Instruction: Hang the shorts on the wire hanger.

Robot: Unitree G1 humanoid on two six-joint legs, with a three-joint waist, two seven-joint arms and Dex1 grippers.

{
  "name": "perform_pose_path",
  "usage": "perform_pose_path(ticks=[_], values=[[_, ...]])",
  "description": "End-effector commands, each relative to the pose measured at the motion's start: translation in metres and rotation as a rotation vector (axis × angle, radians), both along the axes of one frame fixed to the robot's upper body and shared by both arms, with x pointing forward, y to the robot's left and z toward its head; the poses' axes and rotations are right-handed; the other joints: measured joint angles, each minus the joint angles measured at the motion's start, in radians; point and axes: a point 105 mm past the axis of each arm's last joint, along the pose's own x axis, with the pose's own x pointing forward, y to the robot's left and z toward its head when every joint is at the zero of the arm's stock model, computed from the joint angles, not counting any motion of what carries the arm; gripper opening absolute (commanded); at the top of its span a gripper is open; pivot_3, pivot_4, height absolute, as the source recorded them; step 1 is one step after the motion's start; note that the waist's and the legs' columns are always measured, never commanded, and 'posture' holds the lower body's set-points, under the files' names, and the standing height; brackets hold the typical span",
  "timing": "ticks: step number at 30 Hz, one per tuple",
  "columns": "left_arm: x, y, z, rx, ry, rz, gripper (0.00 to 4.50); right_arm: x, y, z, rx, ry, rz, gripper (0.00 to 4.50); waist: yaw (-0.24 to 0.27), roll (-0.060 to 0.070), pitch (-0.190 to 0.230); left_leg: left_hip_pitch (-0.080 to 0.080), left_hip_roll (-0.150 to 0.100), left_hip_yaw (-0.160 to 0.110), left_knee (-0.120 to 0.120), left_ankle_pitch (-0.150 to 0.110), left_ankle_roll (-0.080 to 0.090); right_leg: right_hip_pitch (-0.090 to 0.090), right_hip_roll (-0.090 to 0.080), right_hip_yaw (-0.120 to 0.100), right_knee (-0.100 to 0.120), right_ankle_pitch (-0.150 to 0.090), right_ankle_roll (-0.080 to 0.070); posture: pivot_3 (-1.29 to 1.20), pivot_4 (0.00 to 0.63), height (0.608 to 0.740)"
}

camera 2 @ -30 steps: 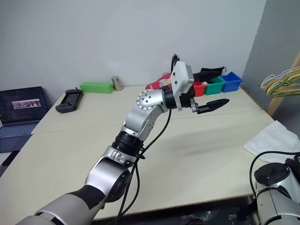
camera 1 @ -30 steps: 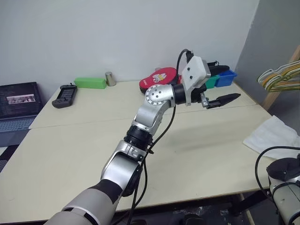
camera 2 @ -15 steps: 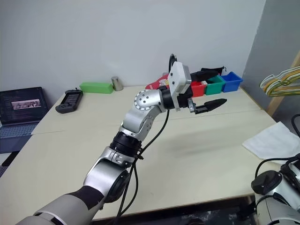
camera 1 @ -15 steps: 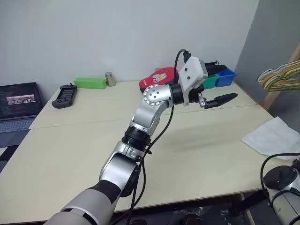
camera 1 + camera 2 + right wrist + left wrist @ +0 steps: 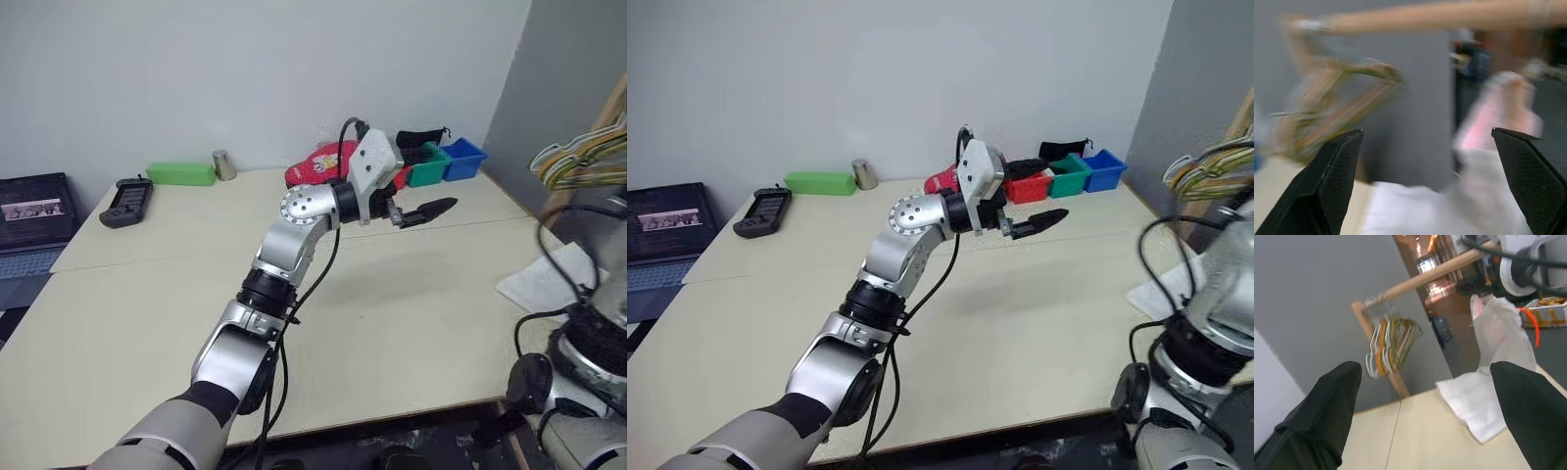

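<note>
The white shorts [image 5: 1484, 404] lie at the table's right edge. One part with a pink print [image 5: 1494, 325] stands up below my right arm [image 5: 1215, 294], and what lifts it is hidden. The yellowish wire hanger [image 5: 1385, 340] hangs in a bunch of several hangers [image 5: 578, 157] on a wooden rail [image 5: 1449, 268] beyond that edge. My left gripper [image 5: 1425, 367] is held above the table's middle, pointing right toward the shorts, open and empty. My right gripper [image 5: 1426, 131] is open too, facing the hangers and the shorts, nothing between its fingers.
Red, green and blue bins [image 5: 449, 163] and a red pouch [image 5: 318, 164] sit at the table's [image 5: 411, 323] far edge. A green box [image 5: 181, 173], a metal can [image 5: 224, 164], a black device [image 5: 127, 201] and a laptop [image 5: 34, 211] are at the far left.
My right arm has risen and swung in at the right, now partly covering the shorts. My left gripper drifted slightly left and down. The camera has shifted a little.
</note>
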Motion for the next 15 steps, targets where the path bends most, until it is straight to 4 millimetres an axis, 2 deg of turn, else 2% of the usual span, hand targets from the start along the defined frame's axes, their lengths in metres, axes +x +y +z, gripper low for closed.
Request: perform_pose_path(ticks=[1,5,6,9,12,15], values=[[0.032,0.056,-0.019,-0.047,0.122,0.295,4.5,0.034,0.059,-0.023,-0.075,0.059,0.299,4.46,0.003,-0.001,0.0,0.0,0.0,-0.001,0.0,0.0,0.0,0.0,0.0,0.0,0.0,0.0,0.0,0.14,0.0,0.74],[0.046,0.107,-0.045,-0.07,0.204,0.556,4.5,0.049,0.087,-0.056,-0.192,0.131,0.405,4.46,0.034,-0.004,0.003,-0.002,0.0,-0.006,0.0,0.0,0.0,-0.003,-0.002,-0.003,0.0,0.003,-0.005,0.2,0.0,0.74],[0.046,0.12,-0.055,-0.063,0.219,0.625,4.5,0.052,0.097,-0.068,-0.177,0.14,0.466,4.46,0.038,-0.005,0.003,-0.004,0.0,-0.007,0.0,0.0,0.0,-0.005,-0.004,-0.003,0.0,0.003,-0.005,0.23,0.0,0.74],[0.042,0.145,-0.079,-0.048,0.265,0.747,4.5,0.056,0.111,-0.093,-0.119,0.163,0.557,4.46,0.066,-0.009,0.005,-0.005,-0.001,-0.008,0.0,0.0,-0.001,-0.005,-0.01,-0.005,0.0,0.003,-0.005,0.27,0.0,0.74],[0.029,0.159,-0.108,-0.051,0.345,0.827,4.5,0.058,0.12,-0.119,-0.055,0.193,0.607,4.46,0.094,-0.012,0.005,-0.004,-0.002,-0.008,0.0,0.0,-0.001,-0.004,-0.012,-0.005,-0.001,0.004,-0.003,0.3,0.0,0.74],[0.02,0.162,-0.122,-0.051,0.385,0.849,4.5,0.06,0.123,-0.131,-0.016,0.205,0.607,4.46,0.126,-0.017,0.008,-0.004,-0.003,-0.01,0.001,0.0,-0.001,-0.003,-0.014,-0.007,-0.001,0.004,-0.003,0.31,0.0,0.74]])
